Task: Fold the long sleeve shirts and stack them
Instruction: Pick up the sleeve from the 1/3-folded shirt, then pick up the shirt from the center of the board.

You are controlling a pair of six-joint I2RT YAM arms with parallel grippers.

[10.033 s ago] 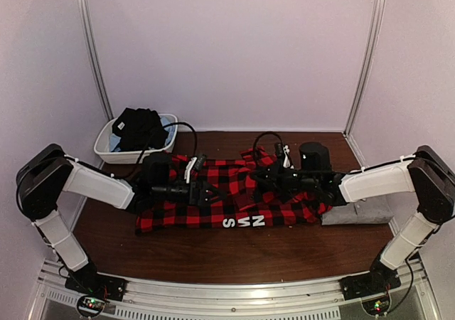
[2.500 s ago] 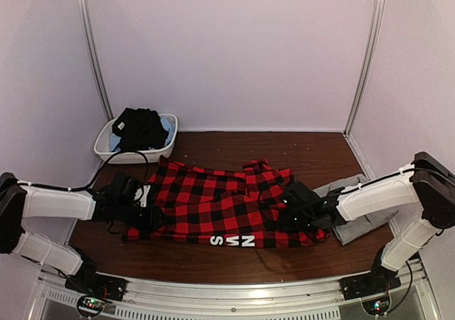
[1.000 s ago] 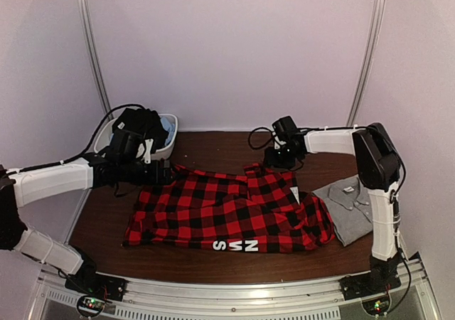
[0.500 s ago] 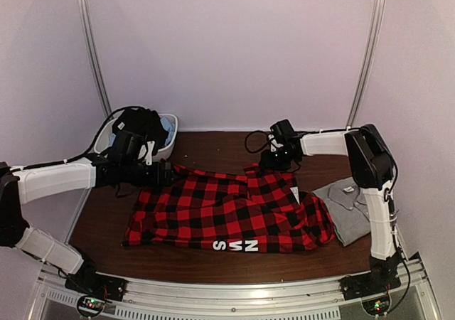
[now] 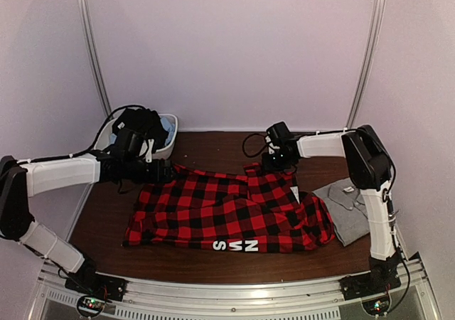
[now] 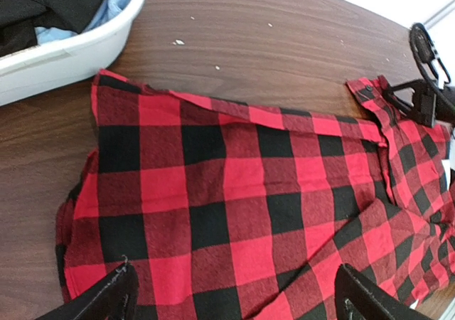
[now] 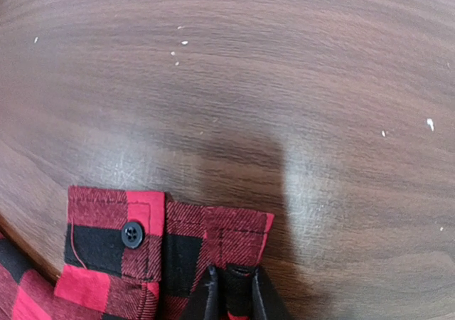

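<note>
Since half a second ago the right end effector (image 7: 231,291) has edged left and closed to pinch the stitched cuff of the check flannel shirt (image 5: 227,210), spread flat on the wood-grain surface (image 5: 213,146) just beside the rumpled grey shirt (image 5: 348,210); left end effector (image 6: 233,267) hangs spread wide over its far-left corner.

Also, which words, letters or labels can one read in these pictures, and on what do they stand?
"SMN": white letters near the front edge of the red-and-black flannel shirt; the middle one may be a turned W.
White label on that shirt: too small to read.
No other text.
</note>
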